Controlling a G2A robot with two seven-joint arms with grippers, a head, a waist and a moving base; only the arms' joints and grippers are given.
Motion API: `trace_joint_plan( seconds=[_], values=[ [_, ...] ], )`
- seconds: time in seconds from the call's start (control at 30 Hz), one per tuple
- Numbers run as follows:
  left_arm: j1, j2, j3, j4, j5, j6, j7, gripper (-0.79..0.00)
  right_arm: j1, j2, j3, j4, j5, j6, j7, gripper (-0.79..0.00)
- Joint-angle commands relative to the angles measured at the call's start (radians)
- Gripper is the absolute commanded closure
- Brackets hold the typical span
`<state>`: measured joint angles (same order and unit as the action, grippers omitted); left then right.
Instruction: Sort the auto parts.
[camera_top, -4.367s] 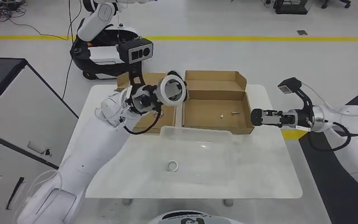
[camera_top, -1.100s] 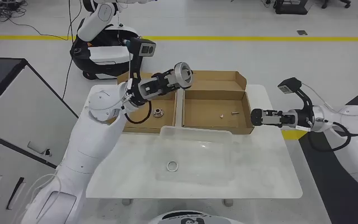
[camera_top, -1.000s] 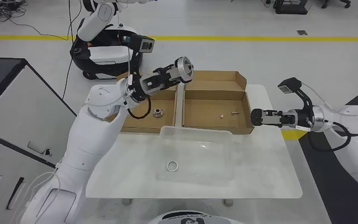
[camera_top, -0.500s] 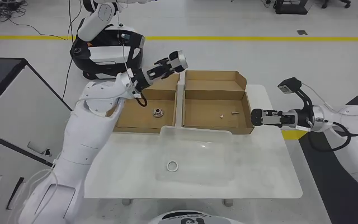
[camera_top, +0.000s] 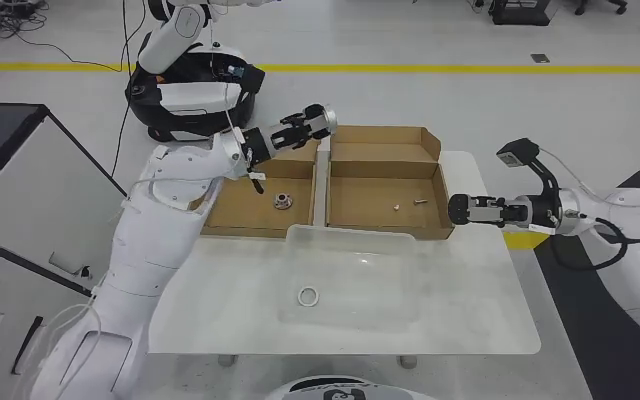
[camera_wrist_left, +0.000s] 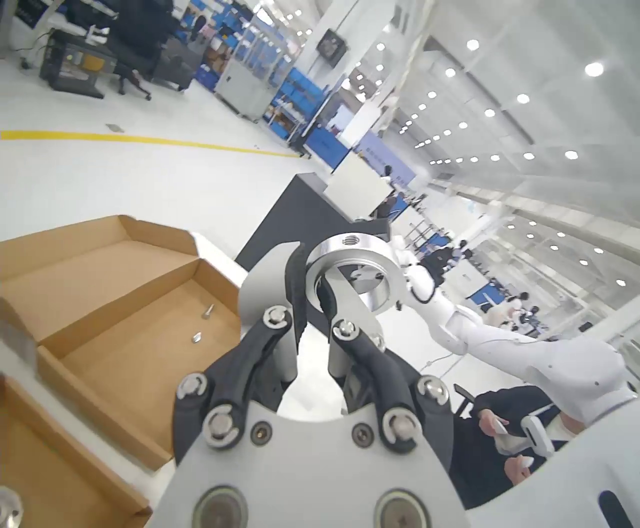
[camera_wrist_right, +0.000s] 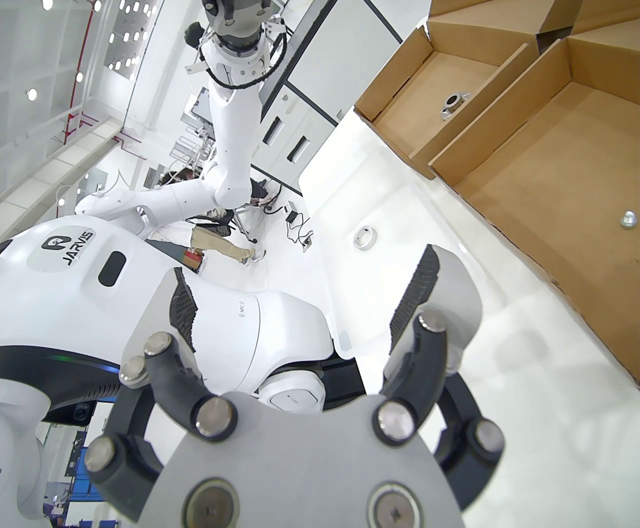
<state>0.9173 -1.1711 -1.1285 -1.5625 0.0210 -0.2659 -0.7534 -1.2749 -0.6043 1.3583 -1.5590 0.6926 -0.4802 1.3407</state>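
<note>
The left end effector (camera_wrist_left: 307, 295) is clenched on a metal ring (camera_wrist_left: 345, 245), one finger inside its hole, and holds it in the air above the far edge of the left cardboard box (camera_top: 240, 215), where a flanged part (camera_top: 283, 201) lies. The right end effector (camera_wrist_right: 305, 300) is released, just beside the right cardboard box (camera_top: 370, 200), which holds small bolts (camera_top: 397, 208). A smaller ring (camera_top: 308, 296) lies in the clear tub (camera_top: 350, 232) on the surface (camera_top: 470, 300)

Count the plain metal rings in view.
2. One ring is clamped in the left gripper near the cardboard boxes' far edge; the other ring lies in the clear bin. More could hide behind box walls.
</note>
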Motion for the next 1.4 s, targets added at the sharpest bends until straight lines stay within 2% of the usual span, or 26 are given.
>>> trace_joint_plan(
  seconds=[0.0, 0.27, 0.47, 0.8, 1.03, 1.37],
  values=[
    [-0.007, 0.001, 0.013, 0.004, 0.07, 0.077, -0.014, 0.0, 0.0, 0.0, 0.0, 0.0, 0.0, 0.0, 0.0, -0.785],
    [-0.055, 0.002, 0.071, 0.063, 0.254, 0.301, -0.098, 0.0, 0.0, 0.0, 0.0, 0.0, 0.0, 0.0, 0.0, -0.785],
    [-0.093, 0.001, 0.09, 0.108, 0.321, 0.411, -0.152, 0.0, 0.0, 0.0, 0.0, 0.0, 0.0, 0.0, 0.0, -0.785],
    [-0.093, 0.001, 0.094, 0.105, 0.335, 0.412, -0.146, 0.0, 0.0, 0.0, 0.0, 0.0, 0.0, 0.0, 0.0, -0.785],
    [-0.162, -0.004, 0.141, 0.183, 0.47, 0.579, -0.234, 0.0, 0.0, 0.0, 0.0, 0.0, 0.0, 0.0, 0.0, -0.785],
    [-0.239, -0.004, 0.208, 0.256, 0.658, 0.7, -0.424, 0.0, 0.0, 0.0, 0.0, 0.0, 0.0, 0.0, 0.0, -0.785]
  ],
)
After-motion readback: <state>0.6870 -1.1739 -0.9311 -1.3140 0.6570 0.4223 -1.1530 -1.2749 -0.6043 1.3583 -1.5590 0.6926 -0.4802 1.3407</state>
